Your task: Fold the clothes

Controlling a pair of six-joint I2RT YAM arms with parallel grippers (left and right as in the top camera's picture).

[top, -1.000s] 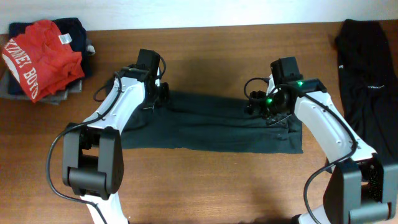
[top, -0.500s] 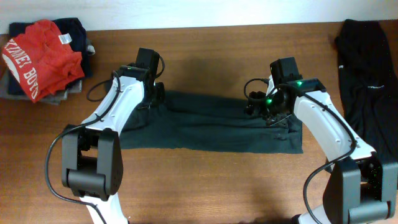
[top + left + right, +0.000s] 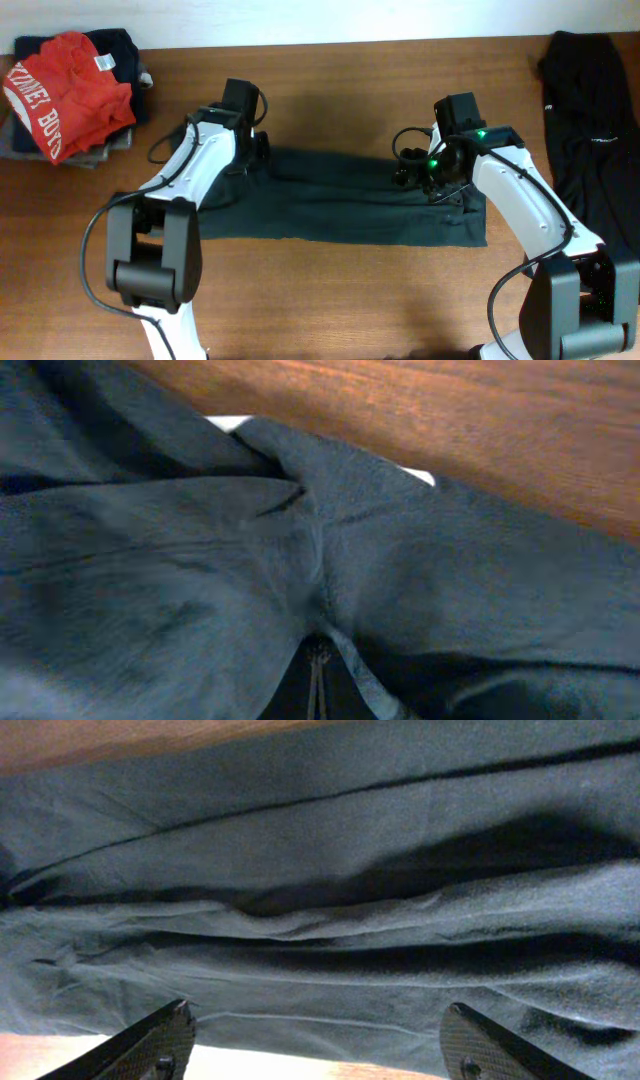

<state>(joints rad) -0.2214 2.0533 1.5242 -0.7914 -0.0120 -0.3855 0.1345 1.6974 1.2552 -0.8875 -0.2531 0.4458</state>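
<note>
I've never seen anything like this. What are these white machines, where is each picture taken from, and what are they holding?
These are two robot arms at a wooden table. One picture looks down from above; the other two come from a camera on each wrist. A dark green garment lies spread between the arms. The left gripper is shut, pinching its far left corner. The right gripper is open over the cloth and holds nothing. A pile topped by a red shirt sits at the far left, and a black garment lies at the right edge.
</note>
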